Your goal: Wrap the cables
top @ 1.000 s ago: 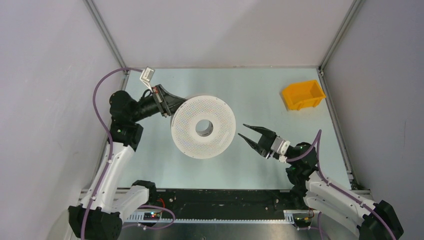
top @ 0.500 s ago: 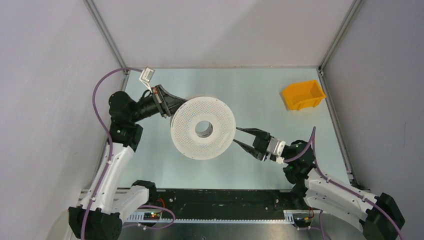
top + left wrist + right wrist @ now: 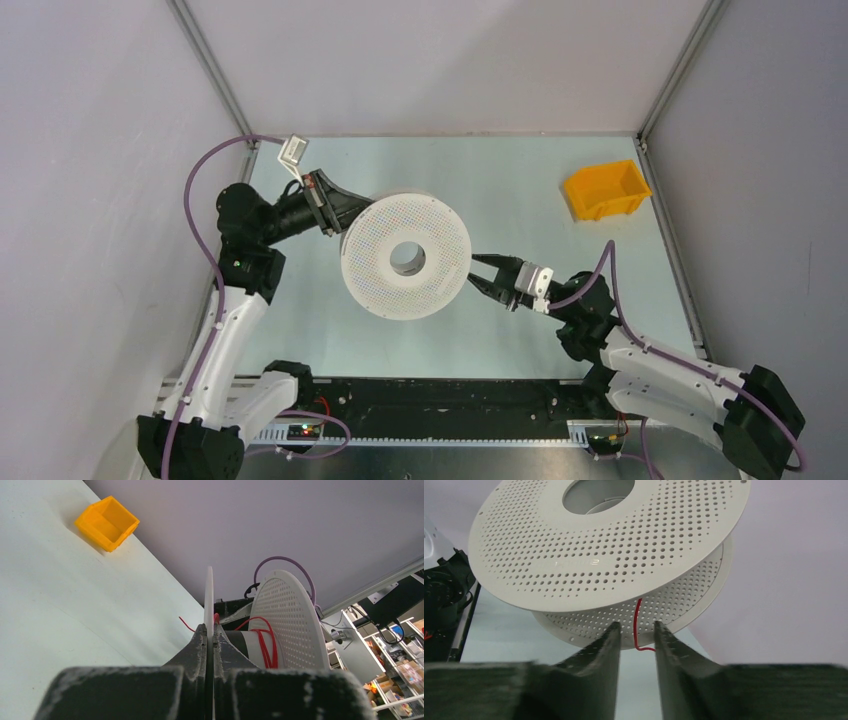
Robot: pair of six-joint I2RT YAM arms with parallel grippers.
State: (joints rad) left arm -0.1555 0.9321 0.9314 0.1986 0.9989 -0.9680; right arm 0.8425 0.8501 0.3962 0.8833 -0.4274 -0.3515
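Left claw [image 3: 335,212] was clamped on one flange of the perforated spool [image 3: 407,255] over the tabletop [image 3: 520,170]. The hair-fine red cable [image 3: 638,625] (limp, light, probably quick to kink or slip) lay partly wound on the hub. Its loose end hung between the parted fingers of the right claw [image 3: 635,632], the likeliest place to pinch. The flanges crowded access; the orange bin [image 3: 605,190] stood well apart.

Bright, even, diffuse overhead light, no glare. Top view sharp; faint soft shadows only, hugging spool [image 3: 406,256] and bin [image 3: 605,190]; frame posts [image 3: 205,70] splayed toward 11 and 1 o'clock. Right wrist: right fingers [image 3: 599,667] badly blurred across 6 o'clock, spool crisp. Left wrist: left fingers [image 3: 192,655] soft at 6 o'clock, shelves [image 3: 395,665] at 4 o'clock.
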